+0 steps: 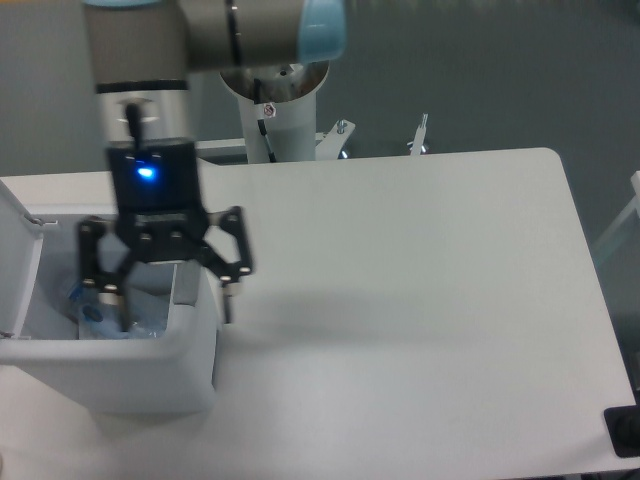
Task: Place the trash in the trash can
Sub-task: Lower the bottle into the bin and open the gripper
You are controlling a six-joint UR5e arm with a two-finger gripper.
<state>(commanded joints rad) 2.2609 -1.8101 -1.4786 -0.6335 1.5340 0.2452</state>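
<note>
The trash can (120,362), a boxy pale bin, stands at the table's front left with its flap lid (18,262) swung up on the left. Inside it lies one piece of trash, a clear bottle with a blue-white label (92,308), low against the left inner wall. My gripper (177,312) hangs open and slightly motion-blurred over the bin's right wall. One finger is above the bin's opening and the other is past its right wall, above the table. Nothing is between the fingers.
The arm's white base column (275,120) rises behind the table, with metal brackets (340,128) beside it. The white table (420,300) stretches to the right. A dark object (625,430) sits past its front right corner.
</note>
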